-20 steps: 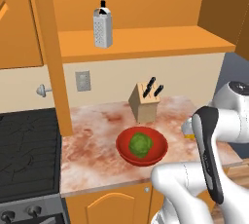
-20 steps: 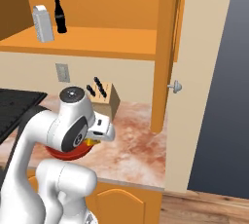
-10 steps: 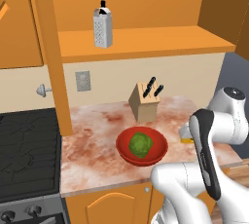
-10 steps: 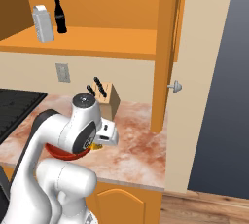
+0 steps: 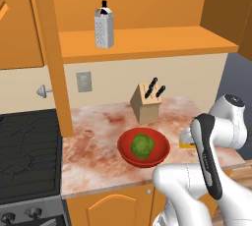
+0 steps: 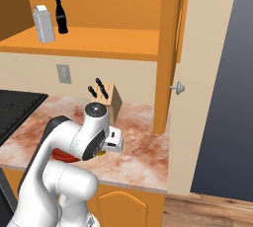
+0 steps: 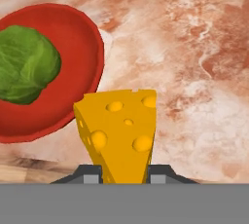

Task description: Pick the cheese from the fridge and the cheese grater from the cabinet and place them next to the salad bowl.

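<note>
Orange cabinet (image 5: 142, 43) timber frames the left base view, where the cheese grater (image 5: 104, 27) stands upright on the open shelf, untouched, so that half of the job looks still to do; below it the salad bowl (image 5: 127, 154) with its lettuce sits on the mottled pink stone surface (image 5: 93, 136) in front of a knife block (image 5: 146, 103), a black stovetop (image 5: 27, 146) to one side, a wall outlet (image 5: 83, 81) behind. A sliver of yellow at the arm's wrist marks the cheese (image 5: 187, 145), off to the bowl's right. From the right base view, the grater and a dark cola bottle (image 6: 60, 17) share the shelf, and the arm bends low over the surface beside a tall grey panel (image 6: 225, 88). In the hand view, the claw (image 7: 124, 175) is closed on the cheese wedge, carried just above the surface close to the bowl's rim; the cheese appears fetched but not yet set down.
</note>
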{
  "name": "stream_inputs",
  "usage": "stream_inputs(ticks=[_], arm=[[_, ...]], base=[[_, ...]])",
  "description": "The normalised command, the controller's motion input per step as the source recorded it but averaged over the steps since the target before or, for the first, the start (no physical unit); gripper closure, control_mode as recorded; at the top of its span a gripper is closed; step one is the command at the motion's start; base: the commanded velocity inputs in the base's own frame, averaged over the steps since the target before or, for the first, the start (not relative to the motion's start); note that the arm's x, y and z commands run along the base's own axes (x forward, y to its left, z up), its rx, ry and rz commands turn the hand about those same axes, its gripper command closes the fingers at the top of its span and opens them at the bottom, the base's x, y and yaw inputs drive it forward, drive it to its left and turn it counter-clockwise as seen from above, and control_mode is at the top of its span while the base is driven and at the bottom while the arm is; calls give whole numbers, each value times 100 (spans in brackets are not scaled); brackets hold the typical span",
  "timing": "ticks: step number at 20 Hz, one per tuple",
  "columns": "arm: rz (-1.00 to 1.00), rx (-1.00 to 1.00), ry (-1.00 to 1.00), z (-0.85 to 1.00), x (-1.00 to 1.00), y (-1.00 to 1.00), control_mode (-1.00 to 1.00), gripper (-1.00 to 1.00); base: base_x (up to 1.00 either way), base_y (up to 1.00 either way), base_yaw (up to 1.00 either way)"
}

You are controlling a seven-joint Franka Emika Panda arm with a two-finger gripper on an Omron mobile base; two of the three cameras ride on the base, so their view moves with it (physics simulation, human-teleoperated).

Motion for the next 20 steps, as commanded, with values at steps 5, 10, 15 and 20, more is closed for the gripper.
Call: stream_inputs(ticks=[5, 10, 15, 20], arm=[[0, 0, 0, -17, 25, -3, -100, 100], [0, 0, 0, -14, 28, -2, -100, 100], [0, 0, 0, -15, 23, -6, -100, 100], [0, 0, 0, -20, 29, -4, -100, 100]], base=[[0, 0, 0], [0, 0, 0], [0, 0, 0], [0, 0, 0]])
